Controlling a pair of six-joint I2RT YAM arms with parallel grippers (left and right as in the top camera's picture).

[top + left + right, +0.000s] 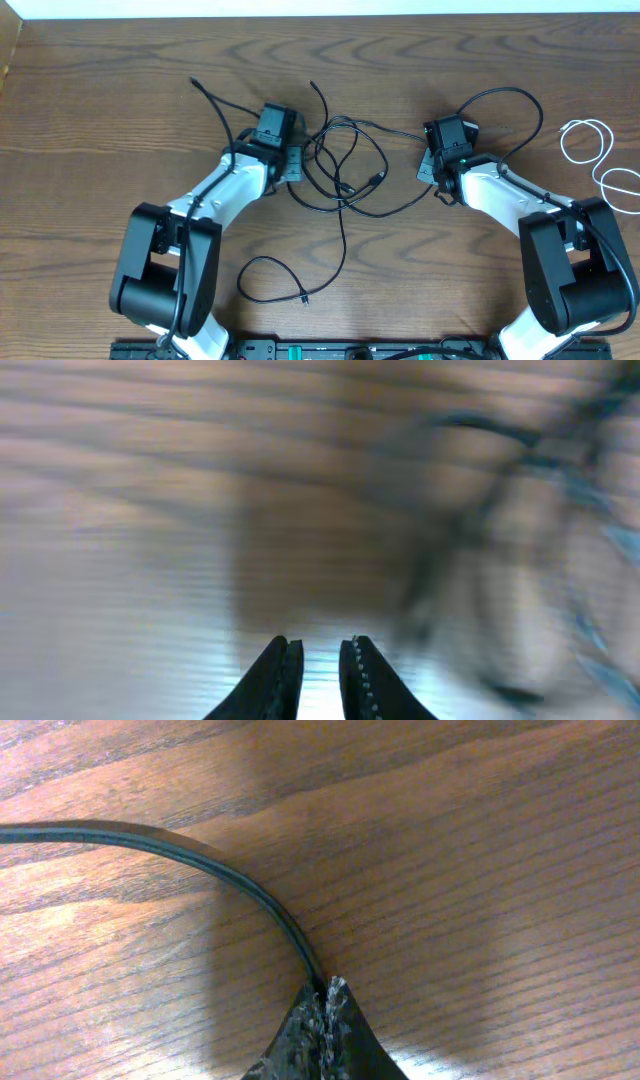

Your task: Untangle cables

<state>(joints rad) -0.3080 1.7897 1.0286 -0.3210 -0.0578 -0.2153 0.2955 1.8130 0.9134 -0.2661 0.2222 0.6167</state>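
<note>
Right claw [323, 995] pressed together on a black cable [200, 855]; left claw [320, 660] nearly closed, grip not discernible.

A narrow slit is seen between the left claw's toothed fingers, but the view is blurred and whether anything is pinched cannot be told. The black cables [345, 165] are heaped in loose loops at the centre of the table [100, 120], between both claws, with one tail trailed toward 6 o'clock. The white cable [585, 122] is looped alone at 3 o'clock, close to the edge. Open wood is seen at 9 o'clock and along 12 o'clock, up to a pale border. The table is shown as dark, grained wood, the cables as thin and round.
</note>
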